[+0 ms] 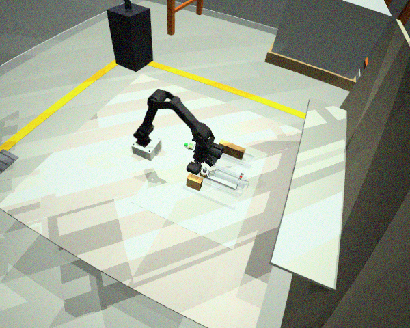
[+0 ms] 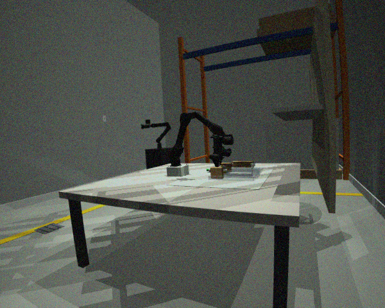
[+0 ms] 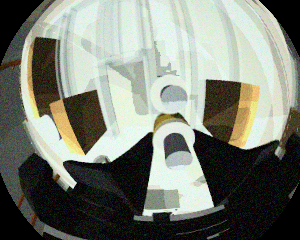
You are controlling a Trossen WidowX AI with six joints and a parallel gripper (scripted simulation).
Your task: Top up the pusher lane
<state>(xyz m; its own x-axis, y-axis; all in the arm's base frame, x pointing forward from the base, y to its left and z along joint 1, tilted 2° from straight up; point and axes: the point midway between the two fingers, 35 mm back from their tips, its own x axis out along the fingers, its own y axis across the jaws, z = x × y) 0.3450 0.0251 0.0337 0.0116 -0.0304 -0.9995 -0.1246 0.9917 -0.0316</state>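
My gripper [image 1: 199,171] [image 2: 217,165] [image 3: 172,134] points down at the lane's front end. It is shut on a jar [image 3: 177,151] with a white rim and dark-grey top. Just beyond it, straight ahead in the wrist view, is the lane jar [image 3: 156,95] with a white rim and grey top. The two look touching or nearly so, with a brown-gold band between their tops. The clear-walled sprung lane [image 1: 222,182] runs away behind them. The held jar's base, the low front stop and the pusher plate cannot be made out, nor whether the jar rests on the floor.
A wooden block [image 1: 194,182] [image 2: 216,172] [image 3: 222,110] stands close beside the lane front. A longer block [image 1: 232,149] [image 2: 243,163] and another block [image 3: 85,122] stand on the other side. A green-capped jar [image 1: 188,145] is nearer the arm base. Clear rails flank the lane.
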